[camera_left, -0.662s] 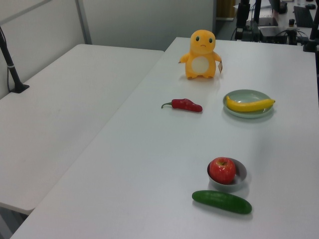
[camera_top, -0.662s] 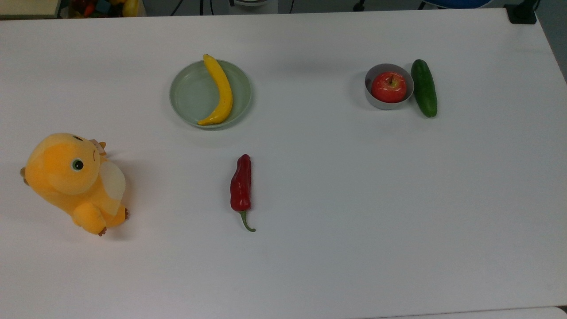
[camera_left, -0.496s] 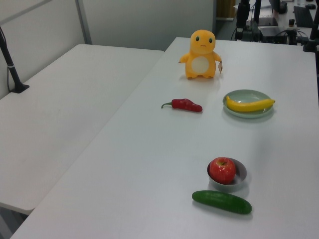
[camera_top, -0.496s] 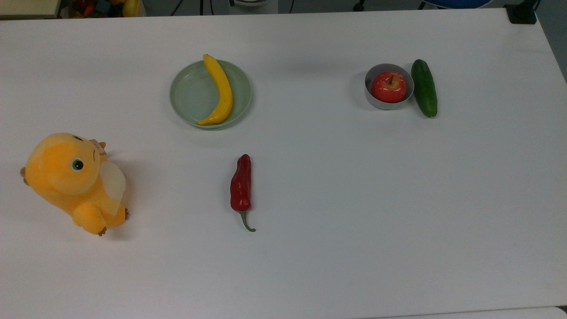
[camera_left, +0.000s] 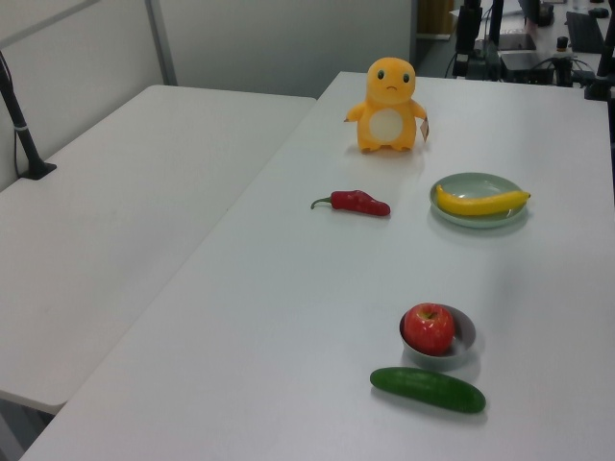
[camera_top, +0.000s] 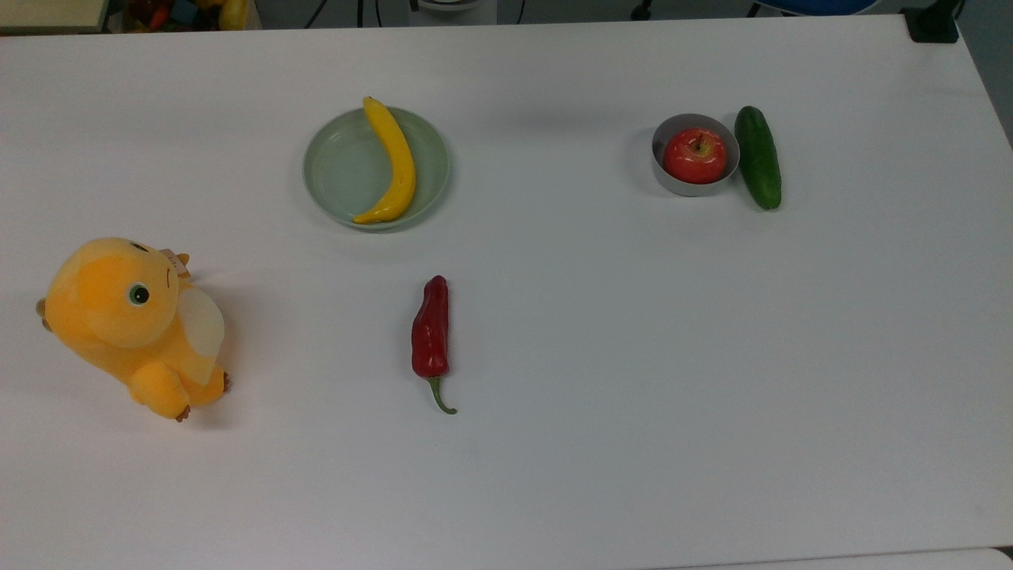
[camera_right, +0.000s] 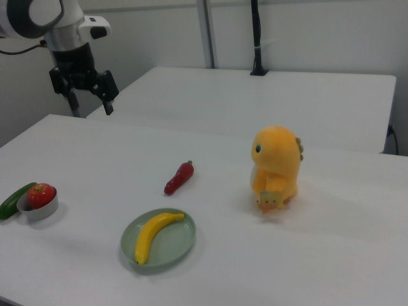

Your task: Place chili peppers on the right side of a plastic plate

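- My tool hangs high over the worktop, fingers spread apart, gripping nothing.
- The chili pepper lies on the worktop well below and apart from the tool.
- The plastic plate, carrying a banana, sits farther from the tool than the chili.

Bare desk surrounds the chili on every side — the plate, its banana and the plush toy all stand well apart from it.

White table carries chili, plate, bowl, cucumber, plush toy
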You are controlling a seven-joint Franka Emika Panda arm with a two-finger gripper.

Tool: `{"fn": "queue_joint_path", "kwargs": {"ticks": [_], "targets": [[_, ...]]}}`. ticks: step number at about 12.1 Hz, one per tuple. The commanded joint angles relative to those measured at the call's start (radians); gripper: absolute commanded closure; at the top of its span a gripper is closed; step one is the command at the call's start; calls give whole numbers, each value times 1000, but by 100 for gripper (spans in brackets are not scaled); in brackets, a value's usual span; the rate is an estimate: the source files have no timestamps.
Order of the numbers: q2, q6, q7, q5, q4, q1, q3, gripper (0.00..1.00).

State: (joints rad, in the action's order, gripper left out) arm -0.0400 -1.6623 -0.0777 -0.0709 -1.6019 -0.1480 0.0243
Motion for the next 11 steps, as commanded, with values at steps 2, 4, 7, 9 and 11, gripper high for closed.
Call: {"fn": "queue_joint_path", "kwargs": {"ticks": [2,4,7,9,11], "targets": [[-18,-22,-17,-21,-24,4,2,0],[-18,-16,-17,-21,-24,4,2,0],[-21,-2,-27,-21,-24,4,2,0],[-14,-4,-33,-21,-26,5,2,0],[-3,-5,-30,-20,-24,5,2,0]]}}
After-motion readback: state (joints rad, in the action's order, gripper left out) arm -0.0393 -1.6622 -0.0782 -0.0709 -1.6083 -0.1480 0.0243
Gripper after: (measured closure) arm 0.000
